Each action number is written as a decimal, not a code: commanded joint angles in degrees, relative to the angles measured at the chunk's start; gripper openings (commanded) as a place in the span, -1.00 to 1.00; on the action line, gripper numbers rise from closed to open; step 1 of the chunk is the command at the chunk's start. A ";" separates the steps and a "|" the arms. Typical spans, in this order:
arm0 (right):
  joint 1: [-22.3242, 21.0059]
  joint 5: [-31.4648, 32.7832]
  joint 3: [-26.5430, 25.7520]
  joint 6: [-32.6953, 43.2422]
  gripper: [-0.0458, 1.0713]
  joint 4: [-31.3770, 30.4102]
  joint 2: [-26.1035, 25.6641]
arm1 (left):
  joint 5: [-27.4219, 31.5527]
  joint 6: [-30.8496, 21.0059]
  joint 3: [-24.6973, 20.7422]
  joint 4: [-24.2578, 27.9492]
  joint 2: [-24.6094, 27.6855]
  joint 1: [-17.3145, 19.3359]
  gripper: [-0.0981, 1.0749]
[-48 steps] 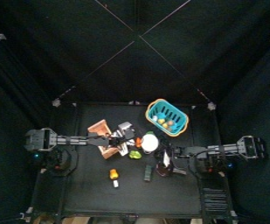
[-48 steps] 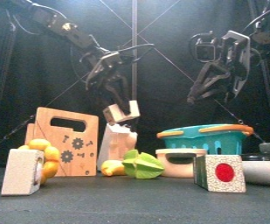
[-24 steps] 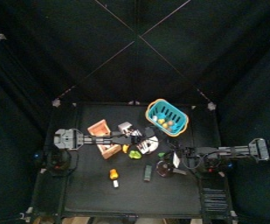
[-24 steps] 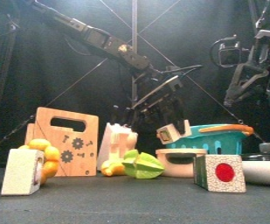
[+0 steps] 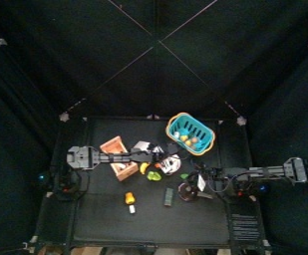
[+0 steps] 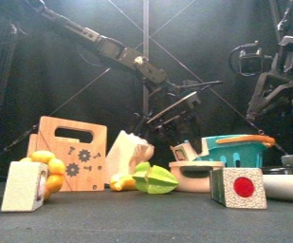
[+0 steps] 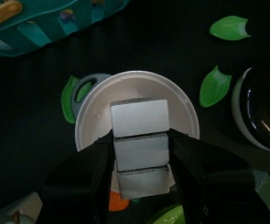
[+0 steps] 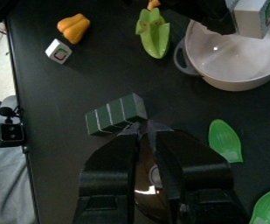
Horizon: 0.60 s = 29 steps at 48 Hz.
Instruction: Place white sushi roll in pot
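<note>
Found the left gripper [image 7: 141,179] clamped on the white sushi roll [image 7: 141,144], jaws pressed to its two flanks. Found the roll held in the air directly over the white bowl [image 7: 102,101], clear of the rim, not touching it. Noted the roll's long axis running lengthwise between the jaws, pointing away from the wrist.

Located a lidded pot [image 7: 266,101] just beside the white bowl, on the side toward the right arm, apart from it by a narrow strip of table with a green leaf piece [image 7: 217,85] lying in it. Judged the carry unfinished: roll above the proper vessel, not yet released. Judged the next move a short lowering into the bowl, then a release.

Found the right gripper [image 8: 147,131] empty, jaws drawn together, hanging over the pot. Judged it nearer the pot than the left one.

Noted a dark green roll [image 8: 114,115] lying flat on the black table [image 8: 55,166], well apart from the bowl. Noted a teal basket [image 6: 244,147] behind the bowl and a wooden board [image 6: 70,152] well off on the left arm's side. Noted black curtains all round. Judged the room tight near the bowl, open above.
</note>
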 commanded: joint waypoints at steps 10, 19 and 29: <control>-0.18 -0.18 -0.70 -0.18 0.13 -0.18 -0.18 | -0.26 0.18 -2.11 0.00 -2.29 0.00 0.65; -0.18 -0.18 -0.62 -0.18 0.13 -0.18 -0.18 | -0.35 0.18 -2.20 0.09 -2.55 0.00 0.67; -0.18 -0.18 -0.70 -0.18 0.13 -0.18 -0.18 | -1.41 0.09 -1.93 1.58 -4.39 0.00 0.66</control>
